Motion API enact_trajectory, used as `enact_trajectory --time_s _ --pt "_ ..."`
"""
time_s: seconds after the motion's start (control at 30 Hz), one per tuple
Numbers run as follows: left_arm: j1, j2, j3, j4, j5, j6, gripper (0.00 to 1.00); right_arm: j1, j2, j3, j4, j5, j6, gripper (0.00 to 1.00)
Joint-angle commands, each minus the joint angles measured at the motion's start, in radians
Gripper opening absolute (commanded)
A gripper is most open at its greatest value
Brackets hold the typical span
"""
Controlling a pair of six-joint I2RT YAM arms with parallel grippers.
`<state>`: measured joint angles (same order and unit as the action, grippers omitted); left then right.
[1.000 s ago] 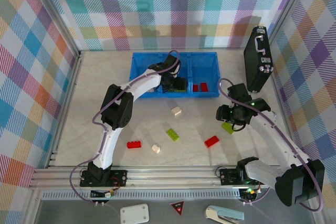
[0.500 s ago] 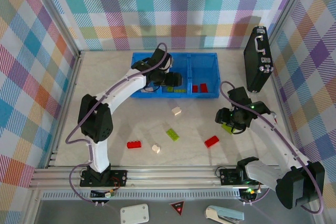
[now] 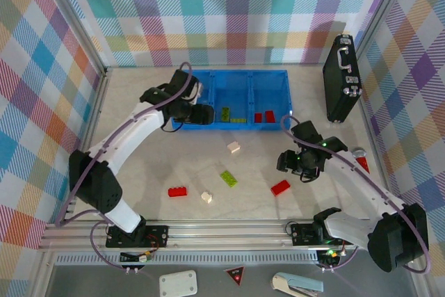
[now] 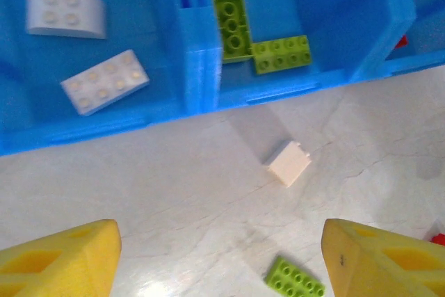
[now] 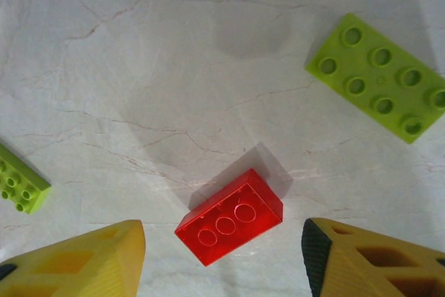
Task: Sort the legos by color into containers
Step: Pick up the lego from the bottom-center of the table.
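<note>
The left claw (image 3: 202,115) hangs over the near wall of the long translucent blue plastic tray (image 3: 268,88), at its left end. It is released: its two yellow fingers (image 4: 59,262) stand wide apart, with the pale marbled desk (image 4: 139,193) between them. Ahead of this claw, the tray's left compartment holds two white studded bricks (image 4: 104,81). The middle compartment, ahead and slightly right, holds two lime green bricks (image 4: 281,54) close together against the near wall. A sliver of red (image 4: 402,41) shows in the right compartment. On the desk between claw and tray lies a small cream brick (image 4: 288,163). A small lime green studded plate (image 4: 295,279) lies just inside the claw's right finger.

The right claw (image 3: 290,163) hovers over the desk, well apart from the tray's near right corner, and is also released. Its yellow fingers (image 5: 375,266) are spread. A red rectangular brick (image 5: 229,215) lies askew on the desk between them and slightly ahead, touching neither. Ahead and to the right of this claw lies a broad lime green eight-stud plate (image 5: 379,78). A smaller lime green piece (image 5: 21,186) sits just ahead of its left finger.

Well to the left of the right claw, a second red brick (image 3: 177,191) and a cream cube-like brick (image 3: 206,197) lie near each other. A black case with metal latches (image 3: 342,78) stands beyond the right claw, by the right wall.
</note>
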<state>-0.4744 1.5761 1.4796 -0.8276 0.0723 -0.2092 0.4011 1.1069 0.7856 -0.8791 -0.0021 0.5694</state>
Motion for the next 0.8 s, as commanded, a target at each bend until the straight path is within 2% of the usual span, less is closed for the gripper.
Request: enact_trajectory --time_s 0.0,0.27,0.5,0.77 --pt "0.049 -0.073 -0.046 -0.079 -0.017 0.069 0.77 0.008 0.037 -0.032 0.058 -0.042 0.017 0.65" --pt "0.148 -0.155 -0.156 -0.089 -0.039 0.165 0.77 0.061 0.113 -0.072 0.127 -0.055 0.027 0.71" --pt "0.154 -0.180 -0.288 0.050 -0.022 0.131 0.77 0.101 0.143 -0.086 0.126 -0.031 0.036 0.77" --pt "0.155 -0.168 -0.339 0.067 -0.056 0.160 0.76 0.144 0.165 -0.116 0.132 -0.039 0.053 0.80"
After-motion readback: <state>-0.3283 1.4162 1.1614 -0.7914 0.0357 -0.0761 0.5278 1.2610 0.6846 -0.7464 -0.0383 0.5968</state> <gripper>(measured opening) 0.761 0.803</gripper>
